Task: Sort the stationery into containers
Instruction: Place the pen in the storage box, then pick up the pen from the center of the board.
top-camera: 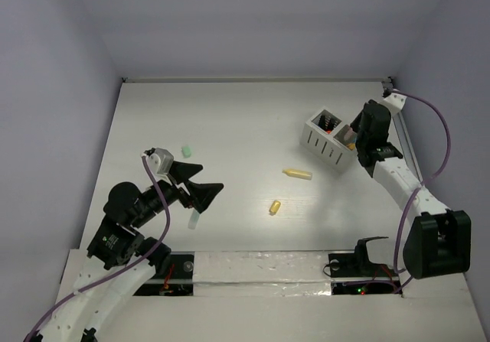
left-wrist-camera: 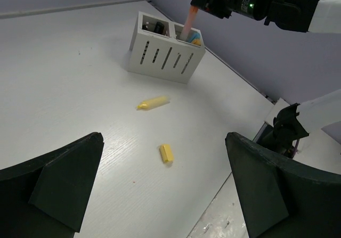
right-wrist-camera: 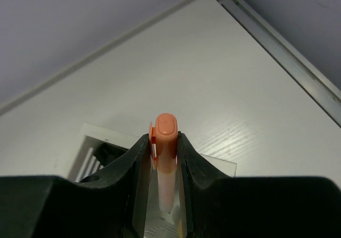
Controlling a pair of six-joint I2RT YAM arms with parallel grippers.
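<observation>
Stationery: clamped orange marker (right-wrist-camera: pixel 165 137) upright in right gripper (right-wrist-camera: pixel 163 142), lower end dipped into end compartment of white box (top-camera: pixel 325 149). Saw yellow marker (top-camera: pixel 297 174) and yellow cap (top-camera: pixel 274 206) lying mid-table (top-camera: pixel 230 120), apart from box. Held left gripper (top-camera: pixel 212 177) spread wide, empty, near mint cap (top-camera: pixel 185 151).

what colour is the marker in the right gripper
Orange at the cap, paler along the barrel; the marker shows best in the right wrist view.
</observation>
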